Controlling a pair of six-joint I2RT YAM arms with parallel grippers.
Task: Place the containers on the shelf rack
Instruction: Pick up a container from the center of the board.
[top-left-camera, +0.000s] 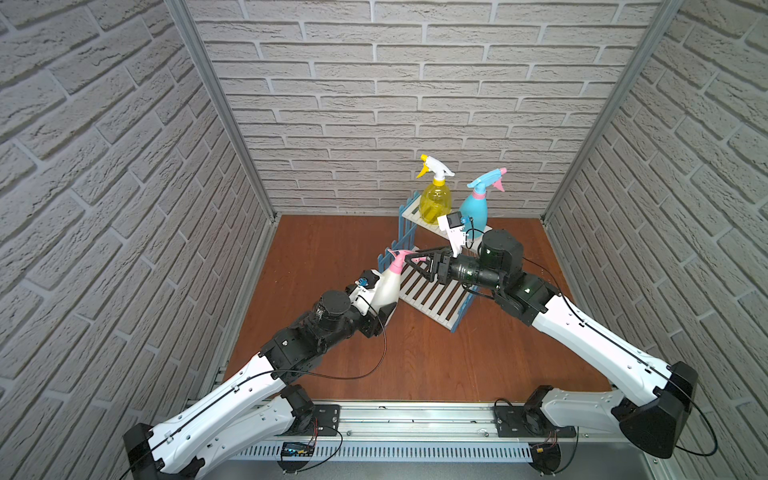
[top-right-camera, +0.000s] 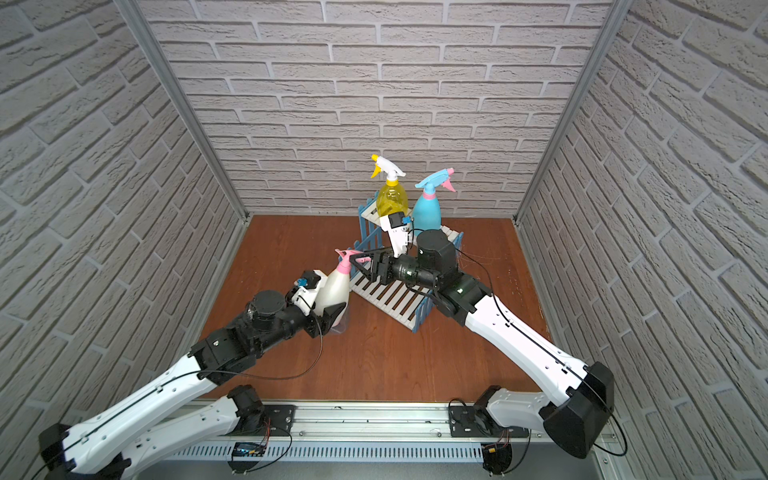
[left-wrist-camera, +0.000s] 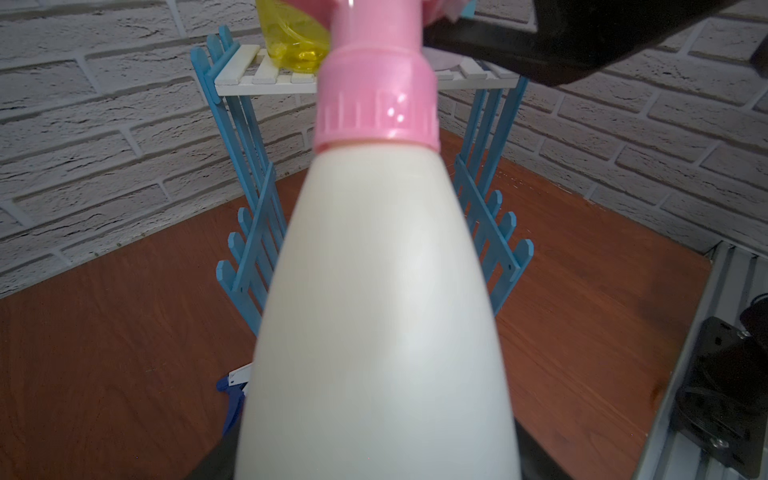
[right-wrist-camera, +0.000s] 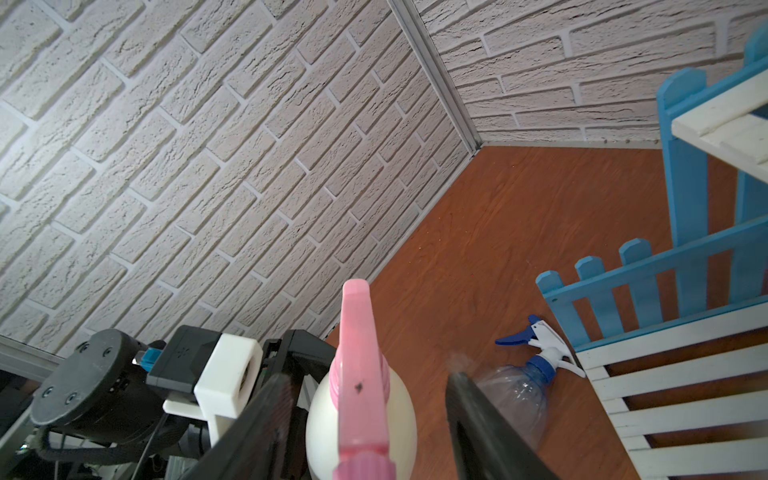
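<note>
2 bottles, the yellow bottle (top-left-camera: 435, 201) and the blue bottle (top-left-camera: 473, 210), stand upright on the top shelf of the rack (top-left-camera: 432, 299). The white bottle (top-left-camera: 388, 286) is tilted just beside the lower shelf, its body clamped in the left gripper (top-left-camera: 382, 307). The right gripper (top-left-camera: 411, 262) straddles its pink neck, fingers (right-wrist-camera: 478, 419) spread with gaps on both sides. The clear bottle (right-wrist-camera: 515, 386) lies on the floor (right-wrist-camera: 519, 232) beside the rack.

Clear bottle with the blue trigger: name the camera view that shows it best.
Right wrist view: the clear bottle lies on the table beside the shelf rack, trigger and body in sight. The left wrist view shows only its blue trigger beside the cream bottle. In both top views the left arm hides nearly all.
</note>
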